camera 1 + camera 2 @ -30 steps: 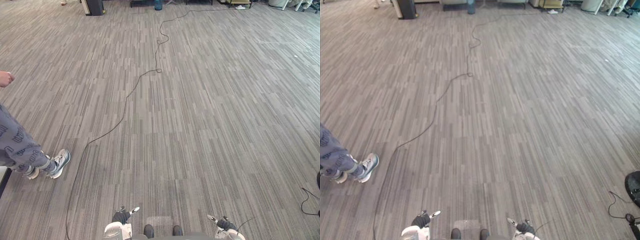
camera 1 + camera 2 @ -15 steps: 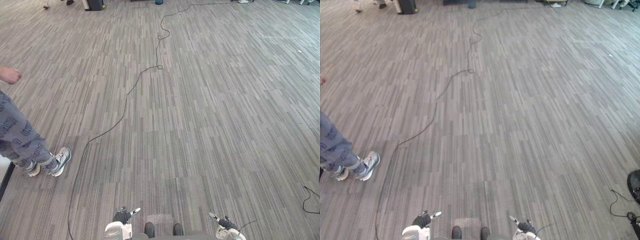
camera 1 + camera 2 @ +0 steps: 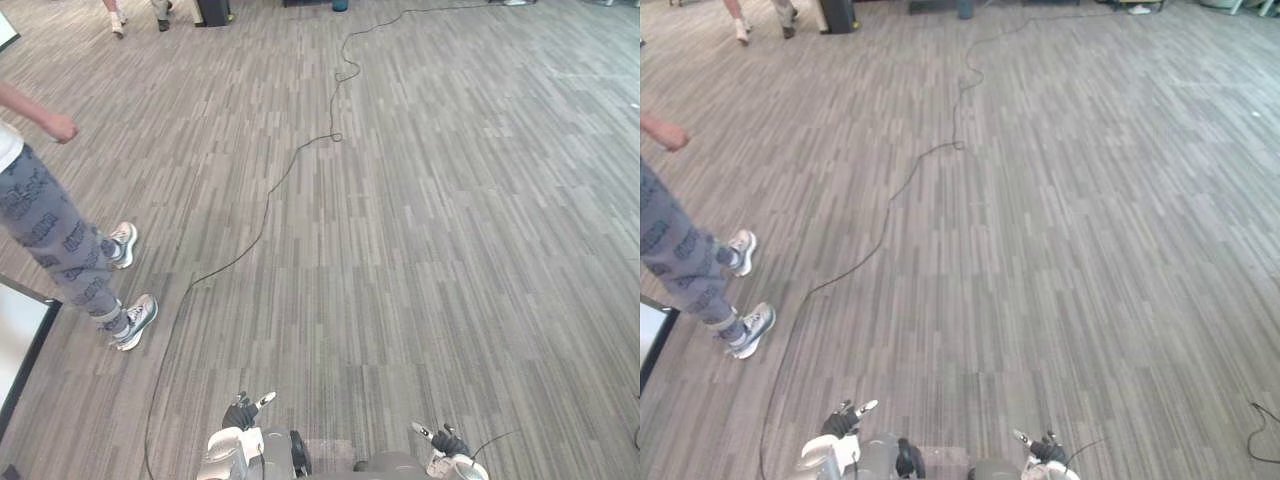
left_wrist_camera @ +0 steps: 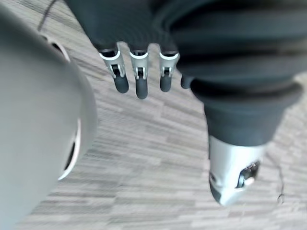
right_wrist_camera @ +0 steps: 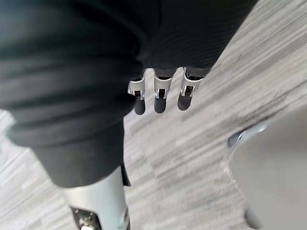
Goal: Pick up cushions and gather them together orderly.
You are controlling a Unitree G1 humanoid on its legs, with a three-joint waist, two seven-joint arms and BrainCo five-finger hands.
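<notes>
Your left hand hangs low at your side, its fingers straight and apart, with the thumb off to one side and nothing in its grasp. Your right hand hangs just as low on the other side, its fingers straight and loose, holding nothing. Beneath both hands is the grey striped carpet floor, and it runs on bare ahead of them.

Out to the left of your left hand and a little ahead, a flat white panel with a dark edge lies on the floor. Just beyond it stands a person in grey patterned trousers, with one grey-and-white sneaker nearer your left hand and the other further off. The person's bare hand is held out above the carpet.

Far ahead of your left hand, a second person's legs show at the edge of the room. Beside them stands a black box-shaped object, with a small teal object further along towards your right.
</notes>
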